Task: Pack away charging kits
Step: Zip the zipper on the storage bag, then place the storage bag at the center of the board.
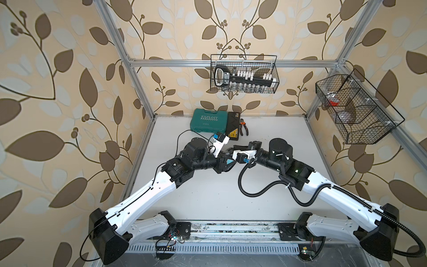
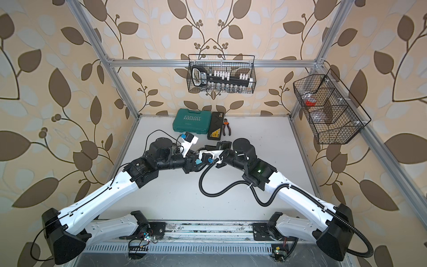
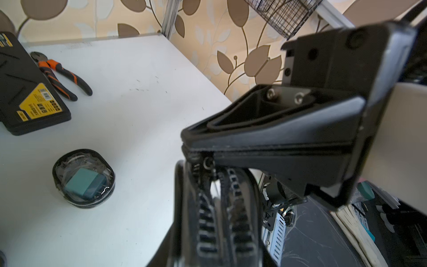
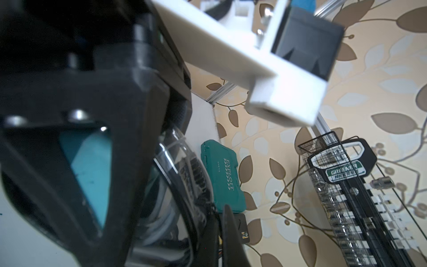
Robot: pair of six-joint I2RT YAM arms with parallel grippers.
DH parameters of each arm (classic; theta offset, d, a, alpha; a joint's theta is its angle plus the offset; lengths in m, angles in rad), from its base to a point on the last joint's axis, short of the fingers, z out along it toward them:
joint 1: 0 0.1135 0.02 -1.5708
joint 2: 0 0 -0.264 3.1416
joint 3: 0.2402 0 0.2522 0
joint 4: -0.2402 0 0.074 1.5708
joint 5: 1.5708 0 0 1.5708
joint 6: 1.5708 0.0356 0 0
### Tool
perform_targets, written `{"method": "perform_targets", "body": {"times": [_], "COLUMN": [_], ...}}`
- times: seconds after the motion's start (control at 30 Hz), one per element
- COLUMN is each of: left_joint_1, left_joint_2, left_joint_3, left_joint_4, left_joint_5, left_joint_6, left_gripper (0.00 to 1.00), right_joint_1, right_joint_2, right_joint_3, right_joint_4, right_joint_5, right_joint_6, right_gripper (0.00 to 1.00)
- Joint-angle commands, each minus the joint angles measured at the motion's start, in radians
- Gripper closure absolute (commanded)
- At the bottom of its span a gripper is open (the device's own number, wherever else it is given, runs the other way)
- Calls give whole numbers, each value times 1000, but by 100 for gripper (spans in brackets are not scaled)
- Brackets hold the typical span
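Leaf-patterned wallpaper and an aluminium frame close in the white table (image 1: 254, 208), whose near and right parts lie bare. The teal EXPLOIT tool case (image 1: 206, 122), the black case with the yellow label (image 1: 233, 129) and the pliers (image 1: 242, 127) crowd its far left. Both arms meet over the middle. The left gripper (image 1: 227, 161) is clamped on a clear black-rimmed zip pouch (image 4: 178, 148), held up off the table. A teal plug adapter (image 4: 90, 175) shows through the finger's triangular window, with pale coils of cable (image 4: 159, 231) beside it. The right gripper (image 1: 231, 149) has its jaws together at the pouch's rim; whether they pinch the zip slider (image 3: 208, 163) I cannot tell. A second pouch (image 3: 83, 178), already filled with its adapter, lies on the table just short of the black case and is hidden under the arms in both top views. The zip rows below the slider stand apart, so the step in hand looks like closing this kit. Next, the slider wants drawing round the rim while the left holds firm. The wrist cameras sit very close together; free room lies toward the near and right sides.
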Motion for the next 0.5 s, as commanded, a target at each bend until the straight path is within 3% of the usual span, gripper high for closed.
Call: {"method": "perform_targets", "body": {"times": [0.0, 0.17, 0.27, 0.3, 0.37, 0.4, 0.47], "left_joint_1": [-22, -25, -25, -25, -25, -25, -23], "left_joint_2": [67, 74, 88, 100, 122, 131, 134], "left_joint_3": [22, 24, 26, 28, 33, 33, 25], "left_joint_4": [-91, -98, -71, -57, -28, -9, 45], "left_joint_5": [2, -26, 3, 8, -37, -83, -173], "left_joint_6": [18, 5, -4, -10, -49, -77, -147], "left_gripper": [100, 100, 100, 100, 100, 100, 100], "right_joint_1": [42, 42, 43, 43, 43, 42, 40], "right_joint_2": [-35, -9, -5, -13, -34, -50, -98], "right_joint_3": [20, 37, 50, 40, 1, -23, -78], "right_joint_4": [121, 91, 13, 6, 17, 16, 28], "right_joint_5": [-283, -242, -288, -313, -333, -326, -275], "right_joint_6": [-164, -215, -266, -269, -254, -244, -180], "right_gripper": [100, 100, 100, 77, 56, 3, 0]}}
